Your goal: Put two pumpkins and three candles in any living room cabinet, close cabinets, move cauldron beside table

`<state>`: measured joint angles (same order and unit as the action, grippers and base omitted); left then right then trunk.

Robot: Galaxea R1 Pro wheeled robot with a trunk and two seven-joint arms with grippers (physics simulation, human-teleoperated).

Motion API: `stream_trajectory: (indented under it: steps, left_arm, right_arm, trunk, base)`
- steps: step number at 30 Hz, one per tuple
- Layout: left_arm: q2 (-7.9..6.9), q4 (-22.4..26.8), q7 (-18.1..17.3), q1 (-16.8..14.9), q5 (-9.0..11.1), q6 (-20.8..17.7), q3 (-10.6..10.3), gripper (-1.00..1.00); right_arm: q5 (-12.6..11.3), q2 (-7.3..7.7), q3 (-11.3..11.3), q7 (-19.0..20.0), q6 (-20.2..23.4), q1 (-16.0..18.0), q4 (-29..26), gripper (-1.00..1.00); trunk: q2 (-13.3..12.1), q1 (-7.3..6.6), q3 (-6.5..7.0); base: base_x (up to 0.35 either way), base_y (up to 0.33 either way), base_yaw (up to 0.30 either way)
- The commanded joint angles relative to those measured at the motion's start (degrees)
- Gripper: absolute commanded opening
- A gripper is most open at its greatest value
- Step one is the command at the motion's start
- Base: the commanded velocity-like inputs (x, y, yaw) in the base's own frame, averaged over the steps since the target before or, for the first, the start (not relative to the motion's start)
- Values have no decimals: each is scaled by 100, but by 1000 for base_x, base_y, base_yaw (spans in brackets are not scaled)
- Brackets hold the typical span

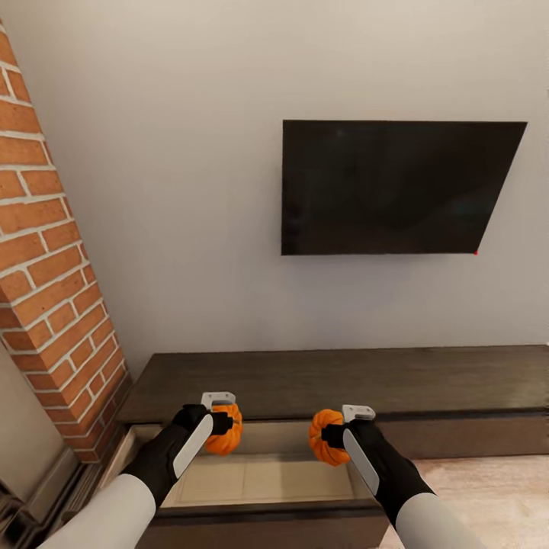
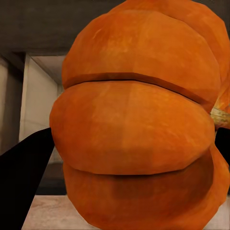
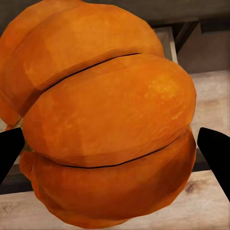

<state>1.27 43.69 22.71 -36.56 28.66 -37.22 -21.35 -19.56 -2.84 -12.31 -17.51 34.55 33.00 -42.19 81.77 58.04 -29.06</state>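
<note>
1. Left claw [image 1: 223, 422] grips one pumpkin [image 1: 227, 428]; right claw [image 1: 333, 436] grips the other pumpkin [image 1: 326, 437].
2. Both hang above the cabinet's [image 1: 335, 381] open drawer [image 1: 259, 476].
3. Likely light, rigid, smooth: squeeze across the ribbed flanks.

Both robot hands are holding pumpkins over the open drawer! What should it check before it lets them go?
1. Left gripper shut on the left pumpkin: ok.
2. Right gripper shut on the right pumpkin: ok.
3. Drawer of the cabinet pulled open: ok.
4. Both pumpkins over the drawer's tan inside, not over the cabinet top: ok, as it looks from the head view.
5. Room in the drawer for two pumpkins: ok, the bottom that shows is bare.
6. How high the pumpkins hang above the drawer bottom: cannot tell.
</note>
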Motion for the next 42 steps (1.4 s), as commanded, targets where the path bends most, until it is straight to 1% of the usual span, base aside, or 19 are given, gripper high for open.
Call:
stream_trajectory:
  steps: [1,9,18,22,33,42]
  left_arm:
    - [-4,8,58,-4,58,7,-19,-100]
    - [-4,8,59,-4,61,39,-10,-100]
    - [-4,8,64,-6,61,39,52,-100]
    - [-4,8,66,-8,61,39,63,-100]
    - [-14,30,66,-8,66,41,76,-100]
    - [-35,34,66,-8,70,40,78,-100]
  right_arm:
    - [-59,3,-23,-59,14,5,-8,-100]
    - [-65,3,-26,-59,8,5,-8,-100]
    - [-62,3,-32,-59,8,5,-8,-100]
    - [-57,3,-34,-59,8,5,-8,-100]
    - [-56,3,-34,-59,8,5,-8,-100]
    - [-56,3,-49,-59,7,5,-8,-100]
  trunk:
    - [45,22,-24]
    - [366,198,-166]
    - [727,396,-282]
    - [888,484,-348]
    - [888,484,-347]
    - [888,484,-347]
  base:
    - [0,0,-29]
    - [0,0,-12]
    - [0,0,-141]
    - [0,0,-41]
    - [0,9,0]
    - [0,88,229]
